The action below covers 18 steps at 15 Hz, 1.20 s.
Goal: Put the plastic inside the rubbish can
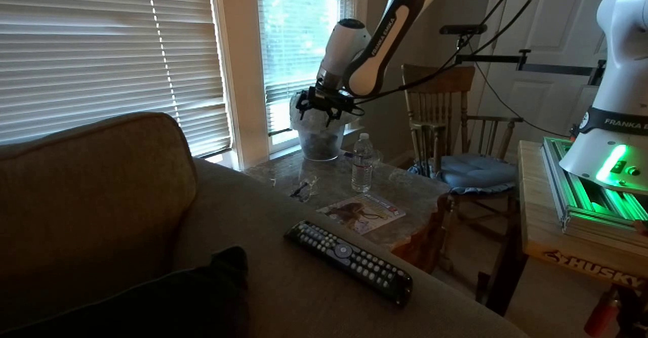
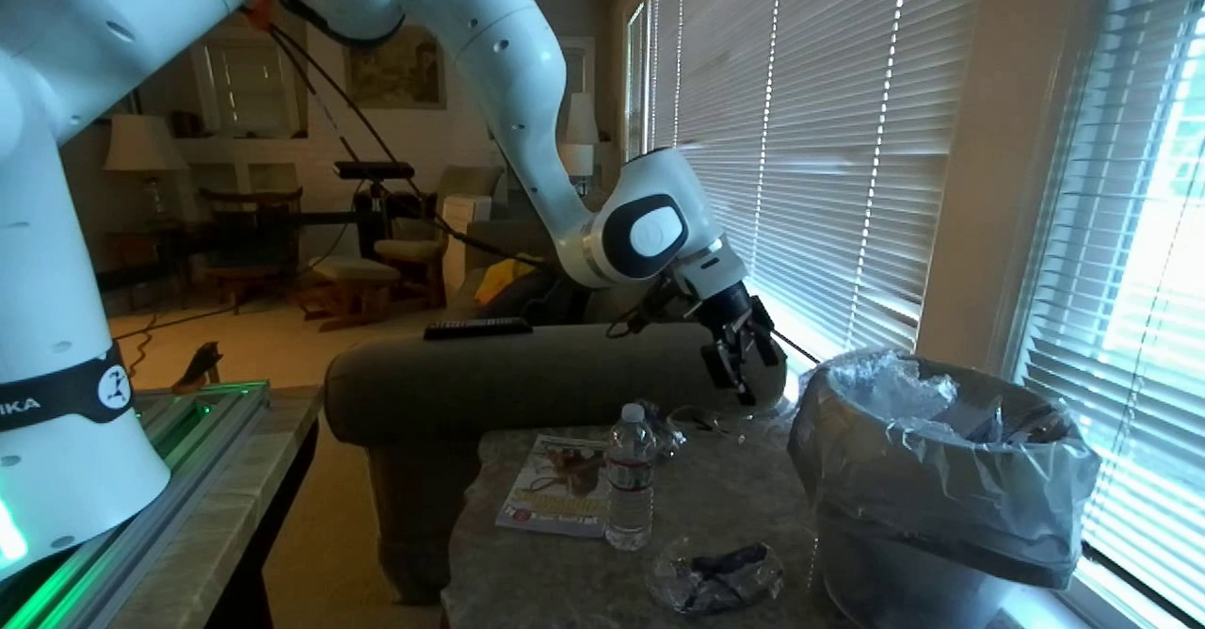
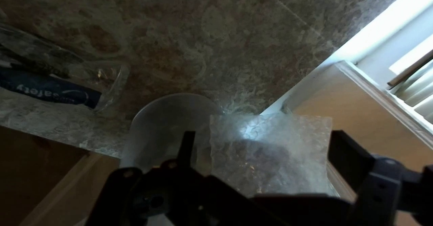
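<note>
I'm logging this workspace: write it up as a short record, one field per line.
Can: on the table, lined with a bag
In the can: crumpled clear plastic near the rim
Gripper: open, apart from the can
Bottle: upright, capped, on the table
Magazine: flat, by the bottle
Clear pack: on the table, label reading "safety"
Remote: on the sofa arm

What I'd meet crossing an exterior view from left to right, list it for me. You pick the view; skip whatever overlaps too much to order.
In an exterior view: robot base → remote → magazine → water bottle → clear packet → rubbish can.
</note>
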Tool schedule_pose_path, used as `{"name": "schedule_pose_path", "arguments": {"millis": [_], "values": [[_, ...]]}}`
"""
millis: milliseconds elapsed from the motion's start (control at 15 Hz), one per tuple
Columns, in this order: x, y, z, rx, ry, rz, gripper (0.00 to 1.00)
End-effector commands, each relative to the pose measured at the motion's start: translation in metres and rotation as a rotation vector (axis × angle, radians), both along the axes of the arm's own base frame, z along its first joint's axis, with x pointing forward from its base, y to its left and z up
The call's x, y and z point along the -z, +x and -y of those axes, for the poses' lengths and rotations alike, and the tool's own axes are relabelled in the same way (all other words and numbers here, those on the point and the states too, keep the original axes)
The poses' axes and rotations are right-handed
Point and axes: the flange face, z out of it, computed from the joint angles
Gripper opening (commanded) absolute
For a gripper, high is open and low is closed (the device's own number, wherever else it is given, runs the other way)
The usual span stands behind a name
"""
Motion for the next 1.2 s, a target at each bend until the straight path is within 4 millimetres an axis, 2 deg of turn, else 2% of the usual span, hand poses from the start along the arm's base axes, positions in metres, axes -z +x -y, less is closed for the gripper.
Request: {"name": "schedule_pose_path", "arguments": {"millis": [0,467,1133], "values": [[0.011,-0.003,-0.004,0.027,-0.046,0.043,1.0],[0.034,0.002,-0.004,0.037,-0.096,0.039,1.0],[0.045,0.022,-0.004,-0.029,-0.146,0.099,1.0]]}}
